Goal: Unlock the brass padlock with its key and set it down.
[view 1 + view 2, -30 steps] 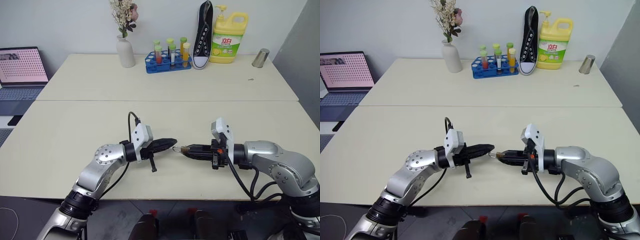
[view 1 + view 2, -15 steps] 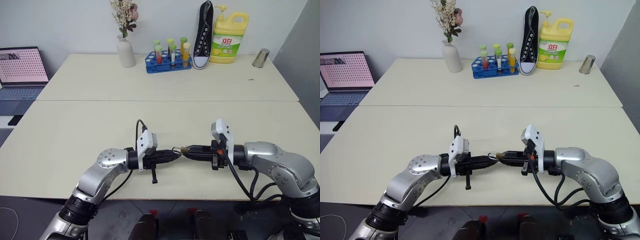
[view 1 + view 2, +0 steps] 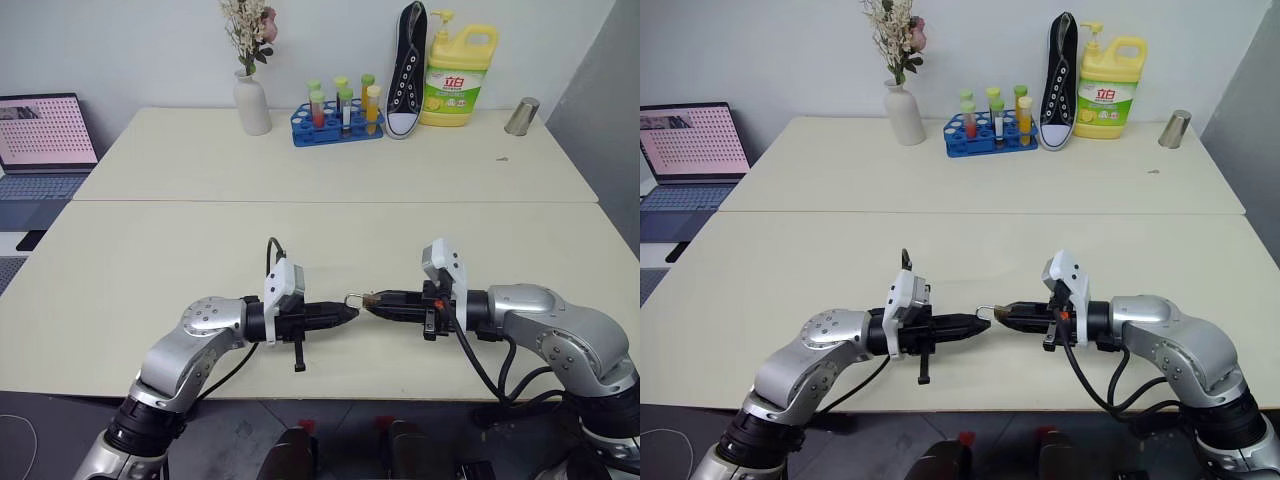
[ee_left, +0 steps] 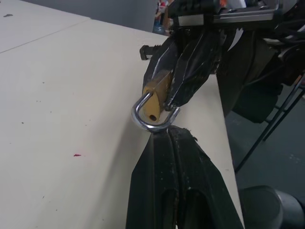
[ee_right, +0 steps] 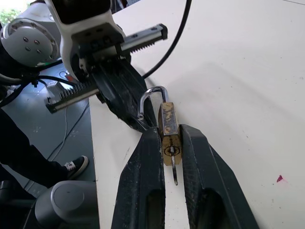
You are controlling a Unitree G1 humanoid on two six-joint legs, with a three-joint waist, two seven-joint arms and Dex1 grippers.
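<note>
Cream table (image 3: 150,270), near edge. Right gripper (image 5: 167,143): fingers clamped on the brass padlock (image 5: 168,128), held above the tabletop; the key (image 5: 174,172) sits in its underside. Padlock's long axis runs along those fingers, silvery shackle (image 4: 151,119) pointing toward the left gripper (image 4: 167,134), whose closed, empty tips meet the loop.

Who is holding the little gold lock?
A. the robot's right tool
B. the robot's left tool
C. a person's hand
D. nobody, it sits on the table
A: the brass padlock is pinched between the two fingers of the right tool, up off the table.
</note>
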